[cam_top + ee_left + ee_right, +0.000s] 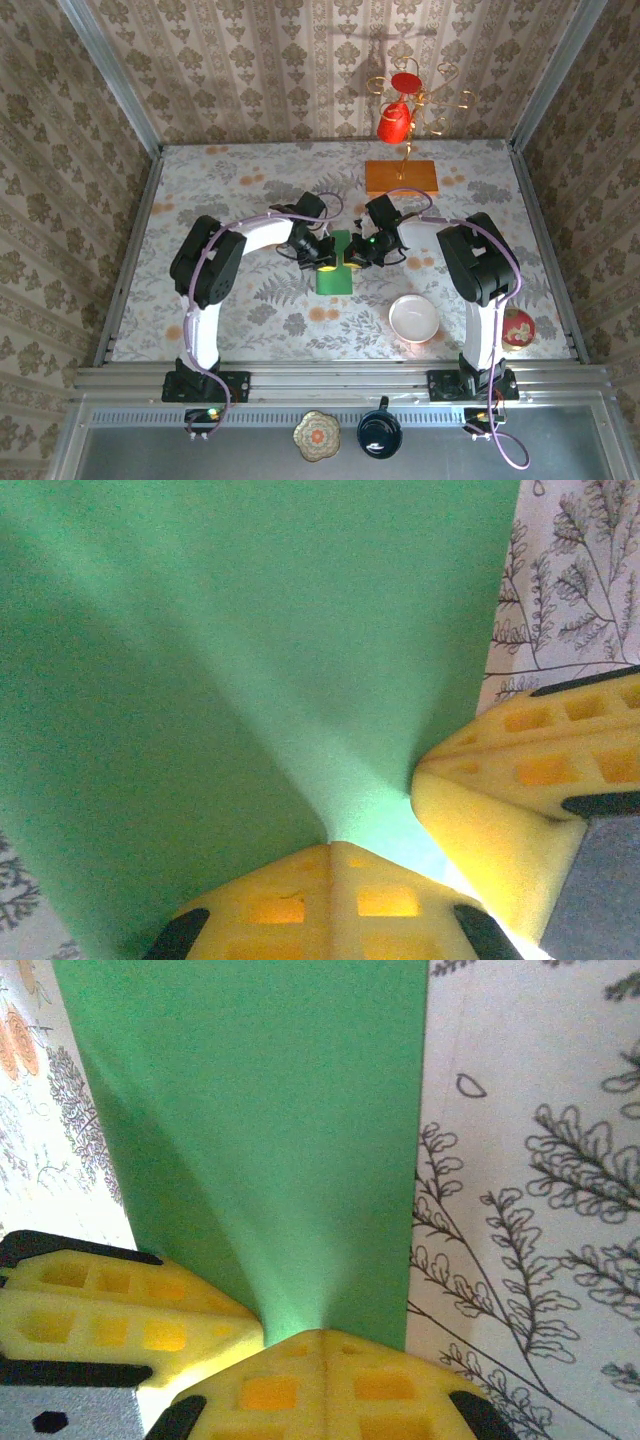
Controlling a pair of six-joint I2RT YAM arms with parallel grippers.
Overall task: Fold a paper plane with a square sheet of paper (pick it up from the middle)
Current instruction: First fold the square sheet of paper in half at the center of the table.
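Bright green, thin, matte sheet of paper (334, 282), seen from above as a narrow upright rectangle, mid-table on the floral-patterned tablecloth (250, 310), directly between the two arms. Held by both at once. Left gripper (332, 845): yellow foam fingers pressed together with the paper nipped between them. Right gripper (322, 1332): likewise clamped on the paper, just beside the left one, the two pairs of fingertips meeting at an angle. From each pinch, a soft ridge fanning outward across the plain surface, lighter along the crest, darker in the hollows. One long edge straight and crisp against the cloth in the right wrist view. One layer or doubled over: cannot tell.

Orange rectangular wooden slab (402, 178) beyond the grippers, well apart from the sheet. Round white bowl (414, 319) nearer and to the right, apart from the paper's corner. Red cup (394, 122) hanging on a gold wire stand (440, 100) at the far edge. Bare cloth left of the sheet and in front of it, toward the near rail.
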